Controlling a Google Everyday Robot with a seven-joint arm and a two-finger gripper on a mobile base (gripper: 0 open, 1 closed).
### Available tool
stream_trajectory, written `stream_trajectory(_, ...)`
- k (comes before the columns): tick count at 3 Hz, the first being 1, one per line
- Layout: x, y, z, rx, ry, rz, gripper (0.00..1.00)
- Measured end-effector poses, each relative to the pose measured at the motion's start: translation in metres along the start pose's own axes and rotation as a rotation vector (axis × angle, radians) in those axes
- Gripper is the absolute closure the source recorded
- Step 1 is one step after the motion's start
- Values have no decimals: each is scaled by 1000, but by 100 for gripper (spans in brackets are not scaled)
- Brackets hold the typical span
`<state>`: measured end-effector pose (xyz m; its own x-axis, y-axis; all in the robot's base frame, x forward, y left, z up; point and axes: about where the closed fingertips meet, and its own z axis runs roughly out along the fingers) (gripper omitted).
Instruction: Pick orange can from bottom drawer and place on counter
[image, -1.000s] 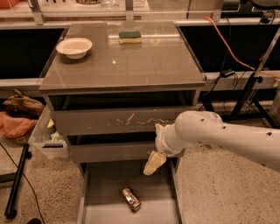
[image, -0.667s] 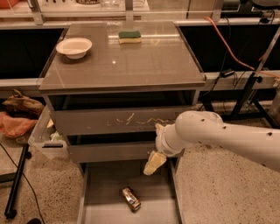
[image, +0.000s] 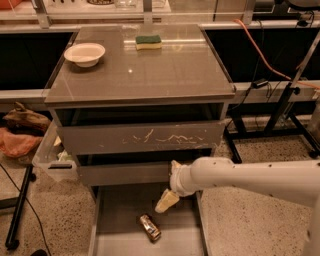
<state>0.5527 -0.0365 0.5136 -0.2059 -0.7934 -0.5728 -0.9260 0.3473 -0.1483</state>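
Observation:
The orange can (image: 150, 227) lies on its side on the grey floor of the pulled-out bottom drawer (image: 120, 215), near the middle front. My gripper (image: 166, 201) hangs on the white arm just above and to the right of the can, over the drawer, apart from the can. The counter (image: 150, 75) is the glossy grey-brown top of the cabinet above.
A white bowl (image: 85, 53) stands at the counter's back left and a green-and-yellow sponge (image: 149, 42) at its back middle. The scratched upper drawer (image: 140, 137) and the middle drawer (image: 125, 172) are above the gripper. A pale bin (image: 50, 160) and bags sit left of the cabinet.

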Motion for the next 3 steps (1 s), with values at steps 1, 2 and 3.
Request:
stream_trajectory(1, 15, 2, 26, 50, -42, 52, 0)
stream_trajectory(2, 15, 2, 26, 50, -42, 52, 0)
stream_trajectory(3, 18, 6, 37, 36, -48, 58, 0)
